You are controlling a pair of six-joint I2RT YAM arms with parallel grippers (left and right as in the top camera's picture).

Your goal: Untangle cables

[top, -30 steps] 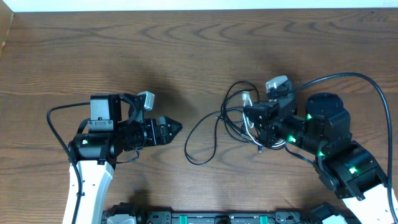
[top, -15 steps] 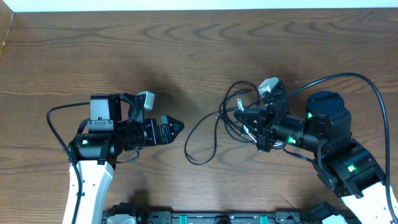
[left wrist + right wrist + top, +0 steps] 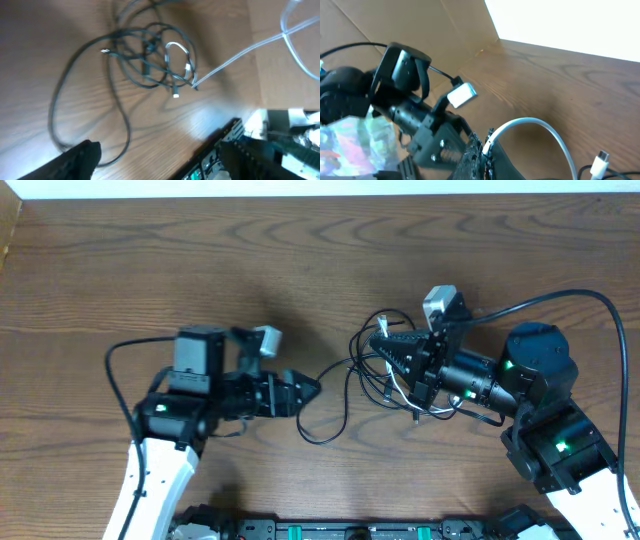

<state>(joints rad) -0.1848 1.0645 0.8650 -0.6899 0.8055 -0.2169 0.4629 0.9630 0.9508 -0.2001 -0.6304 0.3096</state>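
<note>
The cables lie tangled on the wooden table right of centre. A black cable [image 3: 322, 441] loops out toward the left, and in the left wrist view it [image 3: 52, 110] curves round the tangle. My right gripper [image 3: 383, 348] is shut on the white cable [image 3: 540, 122], which arches up out of its jaws [image 3: 485, 146]. The white cable [image 3: 186, 56] also shows inside the knot in the left wrist view. My left gripper [image 3: 312, 390] points right at the black loop's left side. It is open [image 3: 165, 170], with the black loop and the equipment rack in view between its fingers [image 3: 80, 159].
The table's back edge meets a white strip [image 3: 320, 188] at the top. A cardboard wall [image 3: 6, 230] stands at the far left corner. An equipment rack [image 3: 330, 530] runs along the front edge. The arms' thick black cables [image 3: 560, 302] arc over the left and right sides.
My left arm has moved right, bringing its gripper up to the black loop. My right gripper has shifted left and upward with the white cable in it.
</note>
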